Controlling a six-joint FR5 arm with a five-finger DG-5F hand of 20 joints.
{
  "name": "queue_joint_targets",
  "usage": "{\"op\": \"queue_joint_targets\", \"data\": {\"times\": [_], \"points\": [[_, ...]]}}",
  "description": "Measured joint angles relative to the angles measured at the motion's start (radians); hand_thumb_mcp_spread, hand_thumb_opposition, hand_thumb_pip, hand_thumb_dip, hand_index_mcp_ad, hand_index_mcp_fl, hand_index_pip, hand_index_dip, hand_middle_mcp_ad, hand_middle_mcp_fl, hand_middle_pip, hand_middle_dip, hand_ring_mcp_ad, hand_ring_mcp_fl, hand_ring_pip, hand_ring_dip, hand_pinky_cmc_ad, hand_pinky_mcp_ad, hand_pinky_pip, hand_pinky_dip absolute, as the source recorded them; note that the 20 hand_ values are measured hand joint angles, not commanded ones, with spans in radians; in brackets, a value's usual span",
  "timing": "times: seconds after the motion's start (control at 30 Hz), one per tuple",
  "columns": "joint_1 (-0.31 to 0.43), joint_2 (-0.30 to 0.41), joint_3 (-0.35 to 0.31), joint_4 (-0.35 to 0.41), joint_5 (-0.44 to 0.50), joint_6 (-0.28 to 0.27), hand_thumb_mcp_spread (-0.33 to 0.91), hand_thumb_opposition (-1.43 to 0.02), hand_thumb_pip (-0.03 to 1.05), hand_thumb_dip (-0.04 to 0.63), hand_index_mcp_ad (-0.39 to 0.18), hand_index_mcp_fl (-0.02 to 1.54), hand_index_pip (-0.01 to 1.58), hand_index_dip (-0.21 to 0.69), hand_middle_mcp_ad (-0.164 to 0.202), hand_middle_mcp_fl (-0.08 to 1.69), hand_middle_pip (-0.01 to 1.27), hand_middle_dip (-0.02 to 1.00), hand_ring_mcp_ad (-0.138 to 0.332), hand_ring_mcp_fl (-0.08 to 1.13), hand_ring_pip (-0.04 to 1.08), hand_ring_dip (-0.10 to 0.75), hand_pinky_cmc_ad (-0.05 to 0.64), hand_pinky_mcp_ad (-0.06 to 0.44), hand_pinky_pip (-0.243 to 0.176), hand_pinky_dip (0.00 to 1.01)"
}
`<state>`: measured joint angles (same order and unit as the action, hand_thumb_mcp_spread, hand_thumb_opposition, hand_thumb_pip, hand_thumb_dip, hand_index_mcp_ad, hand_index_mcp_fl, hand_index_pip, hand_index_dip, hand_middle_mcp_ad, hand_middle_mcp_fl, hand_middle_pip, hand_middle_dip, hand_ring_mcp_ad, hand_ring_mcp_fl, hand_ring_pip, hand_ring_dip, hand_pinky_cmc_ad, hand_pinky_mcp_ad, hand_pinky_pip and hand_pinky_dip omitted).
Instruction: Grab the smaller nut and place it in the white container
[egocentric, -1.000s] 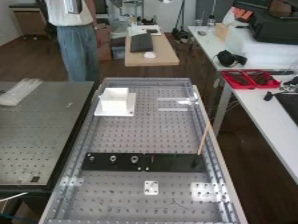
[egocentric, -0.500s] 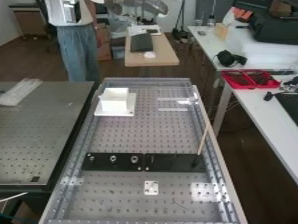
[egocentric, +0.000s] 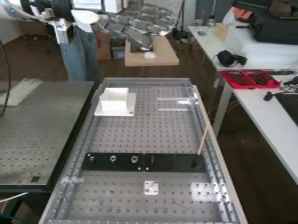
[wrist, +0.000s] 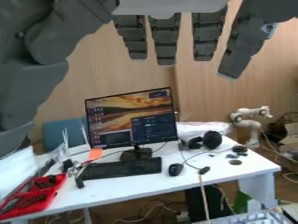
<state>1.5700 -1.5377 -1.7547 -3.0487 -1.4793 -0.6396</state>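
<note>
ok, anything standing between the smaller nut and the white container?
Nothing visible between the smaller nut on the black bar and the white container. The larger nut stands beside the smaller nut, off that line.

My fingers (egocentric: 136, 34) are dark grey, and the container (egocentric: 114, 100) is plain white. The desk (egocentric: 126, 132) is silvery grey with rows of small dark dots, and the flat bar (egocentric: 173, 162) is black. I also see bright red trays (egocentric: 249, 80), a tan stick (egocentric: 203, 139), black headphones (egocentric: 227, 60) and a pale brown wall (wrist: 120, 80) with a faint vertical grain.
</note>
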Motion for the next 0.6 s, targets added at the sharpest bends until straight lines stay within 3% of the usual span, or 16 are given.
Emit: {"op": "queue_joint_targets", "data": {"times": [0.3,0.6], "points": [[0.008,0.05,-0.148,0.09,0.105,0.023,0.15,-0.71,0.48,0.005,0.021,0.02,0.07,0.239,0.119,0.01,0.14,0.14,0.232,0.0,0.09,0.016,0.38,0.297,-0.12,0.44],[0.013,0.08,-0.272,0.148,0.228,0.027,0.2,-0.74,0.56,0.03,-0.031,0.05,0.08,0.236,0.12,0.01,0.14,0.14,0.239,0.0,0.09,0.016,0.382,0.29,-0.124,0.46]]}}
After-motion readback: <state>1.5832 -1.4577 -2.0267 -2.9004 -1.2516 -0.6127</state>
